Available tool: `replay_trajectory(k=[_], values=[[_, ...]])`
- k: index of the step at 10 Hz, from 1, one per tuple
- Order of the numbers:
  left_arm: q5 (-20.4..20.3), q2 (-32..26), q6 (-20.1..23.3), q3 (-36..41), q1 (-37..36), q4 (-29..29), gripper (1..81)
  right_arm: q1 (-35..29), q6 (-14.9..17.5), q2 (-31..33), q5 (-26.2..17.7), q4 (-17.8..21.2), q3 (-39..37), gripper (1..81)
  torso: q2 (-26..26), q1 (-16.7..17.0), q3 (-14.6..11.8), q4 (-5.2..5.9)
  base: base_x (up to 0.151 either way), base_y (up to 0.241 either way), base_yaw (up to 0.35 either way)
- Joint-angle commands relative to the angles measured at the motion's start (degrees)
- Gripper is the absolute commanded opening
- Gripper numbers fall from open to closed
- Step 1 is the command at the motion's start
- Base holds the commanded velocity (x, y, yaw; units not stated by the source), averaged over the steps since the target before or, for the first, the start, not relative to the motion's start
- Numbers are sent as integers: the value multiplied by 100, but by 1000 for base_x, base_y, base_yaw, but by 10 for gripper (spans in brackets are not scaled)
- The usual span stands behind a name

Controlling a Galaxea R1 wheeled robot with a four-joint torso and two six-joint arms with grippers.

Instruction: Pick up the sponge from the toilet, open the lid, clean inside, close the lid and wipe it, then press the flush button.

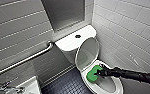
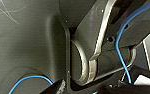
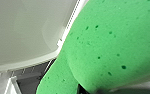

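While the toilet bowl (image 1: 117, 86) sits open, white lid (image 1: 87, 53) tipped upright, bright green sponge (image 1: 92, 74) on the bowl's rim just below the lid, right claw (image 1: 99, 73) clamped on its edge, sponge jutting out ahead of it, flush button (image 1: 78, 36) dark on the tank cover (image 1: 68, 43).

— Can any text, label, brand, number or sign be read?

— None can be read. The flush button (image 1: 77, 36) is seen as a plain dark disc on the white tank cover (image 1: 66, 43).

— And on the sponge (image 1: 92, 74) or the lid (image 1: 87, 53)?

— No lettering can be made out on either. Only bare green and bare white surfaces are shown.
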State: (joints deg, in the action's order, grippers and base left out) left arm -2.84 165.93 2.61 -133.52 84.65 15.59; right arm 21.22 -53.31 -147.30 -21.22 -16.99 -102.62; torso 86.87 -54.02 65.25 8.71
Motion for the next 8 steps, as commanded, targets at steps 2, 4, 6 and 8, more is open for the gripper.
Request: replay_trajectory(k=[2, 4, 6, 8], values=[[486, -129, -24, 54, 205, -30, 811, -896, -549, -364, 707, 3, -960, 10, -2, 0, 0, 0, 0, 0, 0], [495, -173, -24, 54, 206, -21, 811, -650, -618, -758, 1259, 55, -1696, 10, -4, 0, 0, 0, 0, 0, 0], [504, -173, -32, 54, 206, -30, 811, -158, -786, -1472, 1859, 47, -2665, 10, -6, 0, 0, 0, 0, 0, 0], [504, -182, -41, 54, 206, -21, 811, 10, -760, -1894, 1859, -120, -2938, 10, -6, 0, 0, 0, 0, 0, 0]])
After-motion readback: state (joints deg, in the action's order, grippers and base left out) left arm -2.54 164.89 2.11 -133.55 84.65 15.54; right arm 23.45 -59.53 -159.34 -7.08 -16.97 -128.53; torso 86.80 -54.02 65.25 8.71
